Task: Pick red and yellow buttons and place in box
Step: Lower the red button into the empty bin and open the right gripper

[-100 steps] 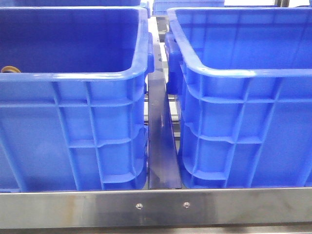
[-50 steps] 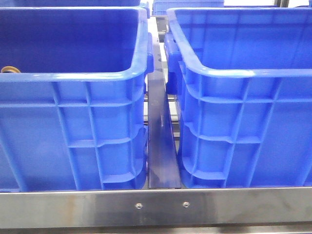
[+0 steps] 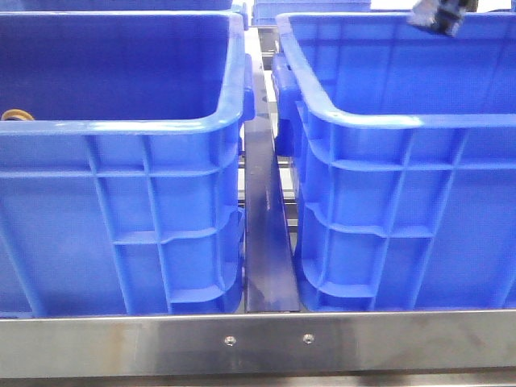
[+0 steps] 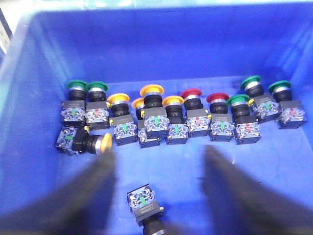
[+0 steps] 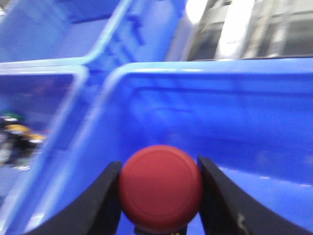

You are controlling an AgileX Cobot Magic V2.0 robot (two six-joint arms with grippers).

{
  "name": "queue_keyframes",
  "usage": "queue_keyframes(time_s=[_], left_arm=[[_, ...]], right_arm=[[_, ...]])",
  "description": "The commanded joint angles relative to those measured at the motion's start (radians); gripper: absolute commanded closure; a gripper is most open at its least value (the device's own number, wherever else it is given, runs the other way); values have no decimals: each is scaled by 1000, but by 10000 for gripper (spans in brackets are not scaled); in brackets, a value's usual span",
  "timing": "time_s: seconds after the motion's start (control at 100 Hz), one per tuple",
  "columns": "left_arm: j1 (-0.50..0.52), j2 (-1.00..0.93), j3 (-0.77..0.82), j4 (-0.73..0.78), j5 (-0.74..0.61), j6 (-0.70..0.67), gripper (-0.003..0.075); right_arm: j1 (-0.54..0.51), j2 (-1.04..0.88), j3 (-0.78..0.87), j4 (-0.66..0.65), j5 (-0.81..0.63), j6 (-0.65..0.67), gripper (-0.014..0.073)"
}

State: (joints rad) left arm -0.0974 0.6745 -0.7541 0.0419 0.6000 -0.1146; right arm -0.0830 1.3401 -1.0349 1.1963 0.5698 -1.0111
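Note:
My right gripper (image 5: pixel 160 169) is shut on a dark red button (image 5: pixel 161 186), its round cap facing the camera, held above the inside of a blue crate (image 5: pixel 254 132). In the front view that gripper (image 3: pixel 435 16) shows at the top right, over the right crate (image 3: pixel 403 161). My left gripper (image 4: pixel 160 154) is open and empty above a crate floor (image 4: pixel 186 166) with a row of push buttons: yellow ones (image 4: pixel 151 90), red ones (image 4: pixel 191 93) and green ones. One button (image 4: pixel 145 205) lies between the fingers (image 4: pixel 88 191), its cap colour hidden.
The left crate (image 3: pixel 121 201) and the right crate stand side by side behind a steel rail (image 3: pixel 258 343), a narrow gap (image 3: pixel 266 242) between them. A yellow button (image 4: pixel 98 143) lies on its side apart from the row. Another crate's rim (image 5: pixel 44 68) adjoins in the right wrist view.
My right gripper has come into the front view at the top right, over the right crate. The crates have not moved.

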Motion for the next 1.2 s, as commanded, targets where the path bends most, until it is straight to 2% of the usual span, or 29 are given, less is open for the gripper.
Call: queue_keyframes(time_s=[0.0, 0.11, 0.3, 0.55, 0.84, 1.19], left_arm=[[3, -26, -12, -9, -87, -7, 585], [3, -33, -10, -9, -91, -7, 741], [3, -33, -10, -11, -99, -7, 739], [3, -33, -10, -11, -101, -7, 739], [3, -33, -10, -13, -101, -7, 739], [3, -33, -10, -19, -101, -7, 739]], right_arm=[[-1, -32, 1, 62, -114, -59, 382], [-1, -16, 27, 101, -230, -104, 382], [18, 59, 28, 193, -309, -206, 382], [129, 199, 15, 268, -408, -383, 382], [159, 353, -83, 269, -439, -392, 382], [159, 391, -127, 269, -466, -393, 382]])
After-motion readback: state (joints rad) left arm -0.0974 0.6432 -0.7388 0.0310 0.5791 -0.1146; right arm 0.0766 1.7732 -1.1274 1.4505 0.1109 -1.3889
